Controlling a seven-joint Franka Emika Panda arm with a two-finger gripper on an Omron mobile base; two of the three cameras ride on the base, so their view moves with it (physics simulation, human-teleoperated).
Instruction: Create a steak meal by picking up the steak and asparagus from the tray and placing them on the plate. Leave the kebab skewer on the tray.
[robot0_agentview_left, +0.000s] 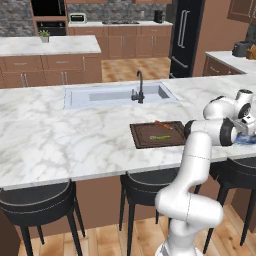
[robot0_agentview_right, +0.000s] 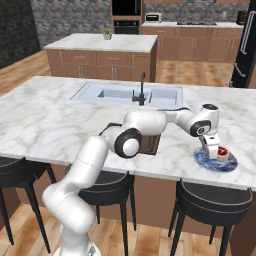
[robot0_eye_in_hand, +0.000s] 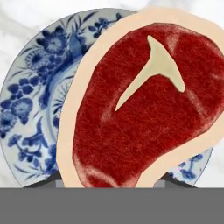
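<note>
Steak (robot0_eye_in_hand: 144, 105), a red fibrous slab with pale rim, lies over the round blue-patterned plate (robot0_eye_in_hand: 35, 100), directly beneath the tool (robot0_agentview_right: 216, 151); tool spread cannot be told.

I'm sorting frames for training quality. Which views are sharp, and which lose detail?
Hand view: steak and plate pattern crisp, no glare, evenly lit. Left base view: asparagus and kebab skewer on the tray are tiny and soft. Right base view: steak small.

The marble counter (robot0_agentview_left: 60, 135) carries the tray (robot0_agentview_left: 142, 136) and, apparently, the plate (robot0_agentview_right: 205, 162).
</note>
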